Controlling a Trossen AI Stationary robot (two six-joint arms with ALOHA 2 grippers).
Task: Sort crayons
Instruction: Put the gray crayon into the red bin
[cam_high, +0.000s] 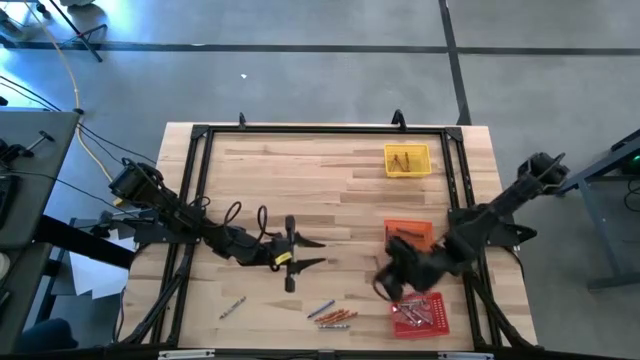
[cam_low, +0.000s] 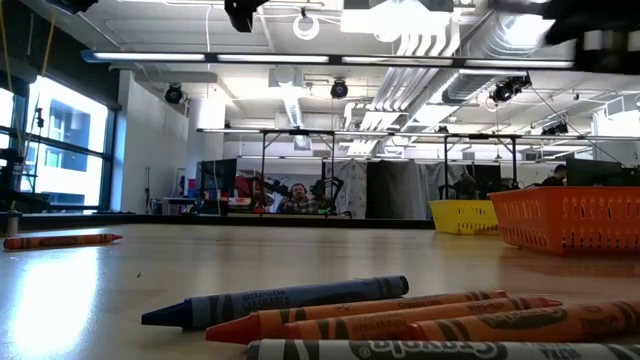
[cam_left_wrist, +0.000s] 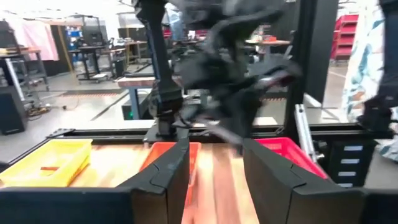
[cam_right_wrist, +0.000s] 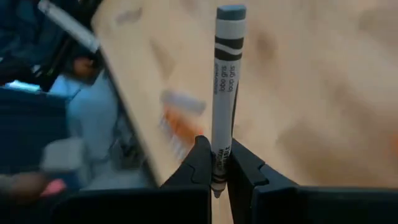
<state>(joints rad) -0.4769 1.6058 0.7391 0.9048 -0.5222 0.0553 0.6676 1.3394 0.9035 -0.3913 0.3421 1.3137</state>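
We see the right gripper (cam_right_wrist: 216, 163) clamped on a grey crayon (cam_right_wrist: 225, 87), which stands up out of its fingers; the gripper hangs near the table's (cam_high: 300, 180) right edge, between the orange tray (cam_high: 408, 232) and the red tray (cam_high: 420, 315). The left gripper (cam_high: 312, 253) sits mid-table with jaws partly open, holding nothing. The loose crayons (cam_high: 333, 316) lie by the near edge, one more (cam_high: 232, 307) toward the left. The yellow tray (cam_high: 407, 160) sits near the far right corner.
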